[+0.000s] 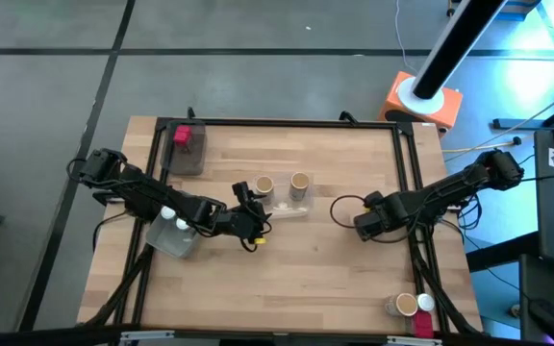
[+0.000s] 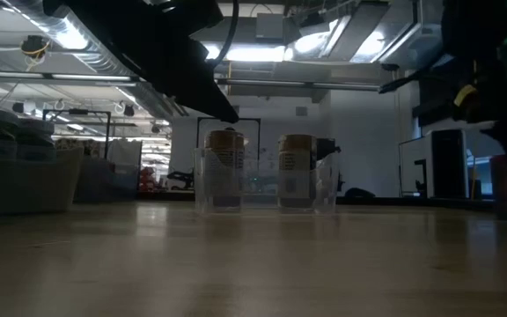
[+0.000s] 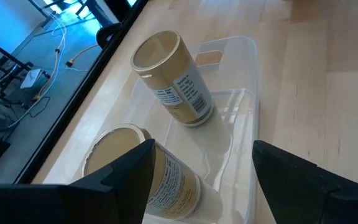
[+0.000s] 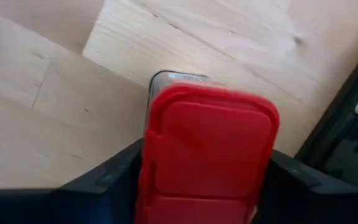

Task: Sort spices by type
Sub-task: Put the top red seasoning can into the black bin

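Red blocky plastic spice jar (image 4: 207, 155) between closing right gripper (image 4: 197, 174) fingers, right of table centre. Left gripper (image 3: 201, 168) fingers apart, empty, over clear tray (image 3: 244, 112) holding two tan cork-topped cylinders (image 3: 173, 78).

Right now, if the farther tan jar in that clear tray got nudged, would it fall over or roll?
Probably it would tip: the tan jar is a tall, narrow cylinder standing upright in the deep clear tray. Once down, its round side would likely roll, though the tray's high wall might stop it. It looks rigid, so it shouldn't squash.
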Tool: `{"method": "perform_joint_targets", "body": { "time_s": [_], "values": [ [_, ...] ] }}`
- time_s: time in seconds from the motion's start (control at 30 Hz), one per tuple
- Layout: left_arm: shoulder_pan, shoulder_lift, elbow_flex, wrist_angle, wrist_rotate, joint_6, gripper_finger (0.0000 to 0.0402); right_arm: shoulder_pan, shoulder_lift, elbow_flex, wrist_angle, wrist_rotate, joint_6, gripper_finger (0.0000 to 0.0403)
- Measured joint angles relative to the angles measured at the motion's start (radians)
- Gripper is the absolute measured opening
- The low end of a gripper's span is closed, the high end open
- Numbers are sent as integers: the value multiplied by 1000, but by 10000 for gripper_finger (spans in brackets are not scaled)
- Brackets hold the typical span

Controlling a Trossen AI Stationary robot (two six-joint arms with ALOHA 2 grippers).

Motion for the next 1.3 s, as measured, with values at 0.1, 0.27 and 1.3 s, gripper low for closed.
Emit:
{"method": "perform_joint_targets", "body": {
  "time_s": [0.1,0.27,1.3],
  "values": [
    [0,0,0,0,0,6,253,0,0,0,22,28,-79,215],
    [0,0,0,0,0,30,253,0,-1,1,121,67,-273,215],
    [-12,-25,0,-55,2,34,253,-35,276,229,748,216,-1101,218]
  ]
}}
